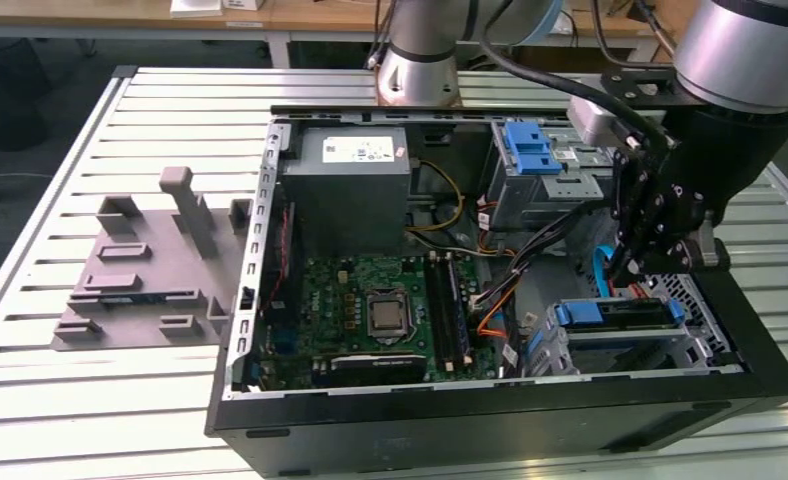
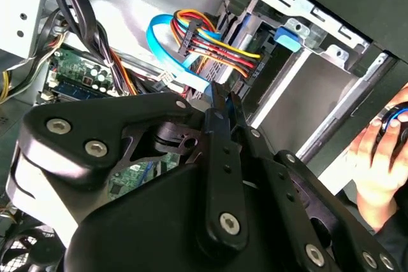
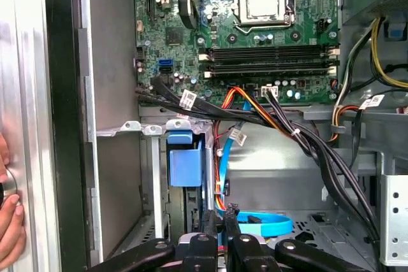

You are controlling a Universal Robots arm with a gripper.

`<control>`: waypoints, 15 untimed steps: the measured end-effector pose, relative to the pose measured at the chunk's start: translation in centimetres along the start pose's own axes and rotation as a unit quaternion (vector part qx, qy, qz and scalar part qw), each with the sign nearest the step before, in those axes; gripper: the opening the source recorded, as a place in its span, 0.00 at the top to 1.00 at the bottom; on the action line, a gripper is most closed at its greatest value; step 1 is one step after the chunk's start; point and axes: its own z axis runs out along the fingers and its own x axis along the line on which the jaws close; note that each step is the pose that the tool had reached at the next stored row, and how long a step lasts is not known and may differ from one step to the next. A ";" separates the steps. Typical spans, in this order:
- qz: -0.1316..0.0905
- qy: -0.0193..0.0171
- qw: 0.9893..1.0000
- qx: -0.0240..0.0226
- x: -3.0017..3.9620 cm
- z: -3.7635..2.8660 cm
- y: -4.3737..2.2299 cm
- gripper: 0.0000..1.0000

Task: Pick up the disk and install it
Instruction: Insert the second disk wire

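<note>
- Gripper (image 1: 656,262) hangs inside the open PC case (image 1: 367,425), fingers (image 3: 220,218) nearly closed, something thin btwn them.
- Disk (image 1: 618,315) sits in the silver cage w/ blue latch (image 1: 578,313), just below the gripper.
- Person's hand (image 2: 381,151) at case edge.

A slatted white metal table (image 1: 47,400) carries it all — ribs running across the exterior view from edge to edge. On it, toward the exterior view's right, lies an open black computer case (image 1: 501,420) on its side, and just beside that on the exterior view's left sits a grey moulded fixture (image 1: 141,275) with upright posts and shallow slots. The silver base of the robot arm (image 1: 418,75) stands on the far edge — right behind the case.
</note>
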 end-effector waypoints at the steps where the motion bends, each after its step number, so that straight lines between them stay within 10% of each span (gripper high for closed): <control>1: 0.000 0.000 1.000 0.000 0.00 0.00 0.00 0.84; 15: 0.000 -0.001 1.000 0.000 0.10 0.06 0.00 0.84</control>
